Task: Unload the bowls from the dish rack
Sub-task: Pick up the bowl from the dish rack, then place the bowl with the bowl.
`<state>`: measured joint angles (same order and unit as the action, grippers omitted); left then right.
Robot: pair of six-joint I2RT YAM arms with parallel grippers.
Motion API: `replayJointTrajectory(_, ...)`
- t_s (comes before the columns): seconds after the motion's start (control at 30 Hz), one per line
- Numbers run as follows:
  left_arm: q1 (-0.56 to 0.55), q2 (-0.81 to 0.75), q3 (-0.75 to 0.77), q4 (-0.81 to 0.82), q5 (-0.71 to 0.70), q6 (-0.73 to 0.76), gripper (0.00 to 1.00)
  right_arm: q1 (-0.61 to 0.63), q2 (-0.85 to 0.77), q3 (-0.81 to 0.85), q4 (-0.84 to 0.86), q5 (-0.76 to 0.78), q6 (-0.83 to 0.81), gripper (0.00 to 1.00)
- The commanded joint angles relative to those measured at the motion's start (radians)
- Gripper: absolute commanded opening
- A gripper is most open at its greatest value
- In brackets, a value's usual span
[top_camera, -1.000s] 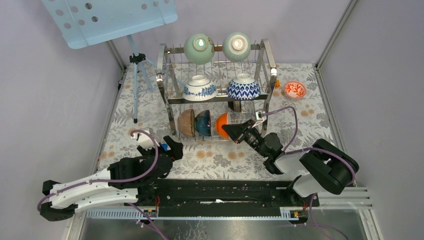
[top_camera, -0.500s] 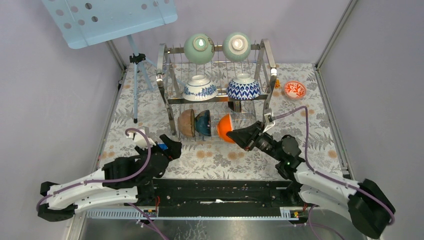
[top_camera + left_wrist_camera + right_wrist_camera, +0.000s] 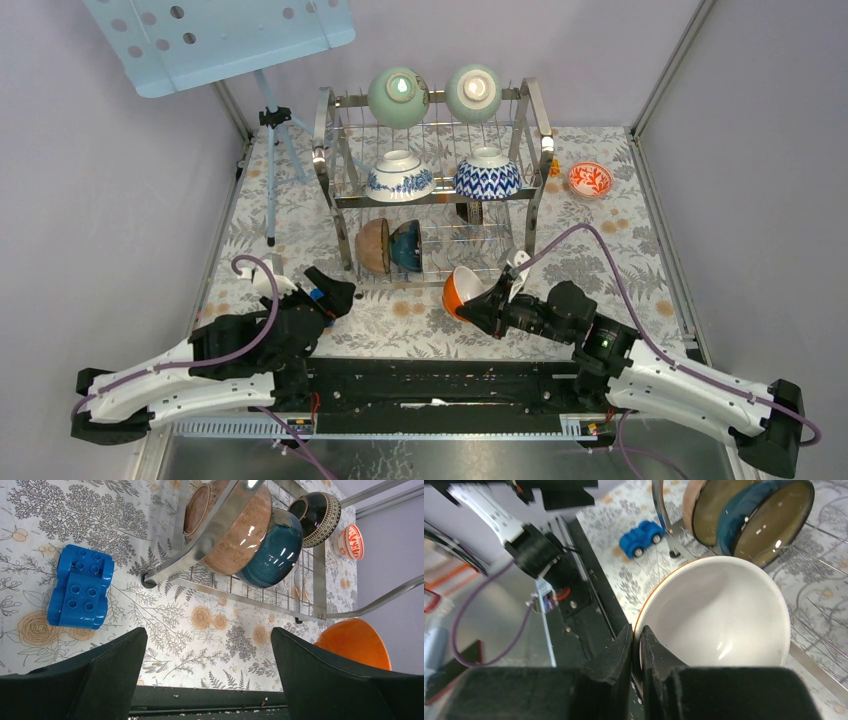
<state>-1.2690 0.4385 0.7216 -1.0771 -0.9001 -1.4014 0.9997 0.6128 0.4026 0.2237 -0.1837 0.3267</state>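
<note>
The right end effector (image 3: 636, 642) is gripping the rim of the orange-white bowl (image 3: 724, 610) at the dish rack's (image 3: 432, 199) 6 o'clock. The brown bowl (image 3: 373, 245) and teal bowl (image 3: 405, 246) are standing racked at its 10 o'clock. The left end effector (image 3: 335, 288) is hanging open by a blue toy brick (image 3: 80, 592).

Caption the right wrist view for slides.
Right gripper, jaws shut on the rim of the orange-white bowl, brown bowl and teal bowl behind in the dish rack.

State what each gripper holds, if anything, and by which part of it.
The right gripper holds the orange-white bowl by its rim, fingers pinching the edge. The left gripper is open and holds nothing.
</note>
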Motion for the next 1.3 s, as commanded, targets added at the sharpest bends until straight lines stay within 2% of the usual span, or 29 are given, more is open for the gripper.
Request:
replayJointTrajectory(0.0, -0.003, -0.004, 0.030, -0.015, 0.022, -0.012, 0.99, 0.108, 0.007, 0.103, -0.147, 0.190, -0.141, 0.00)
replayJointTrajectory(0.13, -0.003, 0.017, 0.057, -0.022, 0.010, 0.048, 0.99, 0.262, 0.101, 0.170, -0.174, 0.357, -0.229, 0.00)
replayJointTrajectory(0.27, -0.003, 0.032, 0.116, -0.034, -0.002, 0.120, 0.99, 0.391, 0.267, 0.265, -0.169, 0.473, -0.337, 0.00)
replayJointTrajectory(0.47, -0.003, 0.038, 0.131, 0.024, 0.056, 0.290, 0.99, 0.470, 0.438, 0.402, -0.205, 0.525, -0.506, 0.00)
replayJointTrajectory(0.6, -0.003, 0.088, 0.172, 0.005, 0.100, 0.372, 0.99, 0.539, 0.523, 0.479, -0.278, 0.557, -0.614, 0.00)
replayJointTrajectory(0.8, -0.003, 0.150, 0.202, 0.039, 0.211, 0.467, 0.99, 0.665, 0.586, 0.525, -0.405, 0.645, -0.728, 0.00)
replayJointTrajectory(1.03, -0.003, 0.209, 0.220, 0.074, 0.313, 0.573, 0.99, 0.801, 0.603, 0.534, -0.578, 0.711, -0.743, 0.00)
replayJointTrajectory(1.27, -0.003, 0.277, 0.227, 0.167, 0.553, 0.702, 0.99, 0.916, 0.598, 0.505, -0.656, 0.765, -0.769, 0.00)
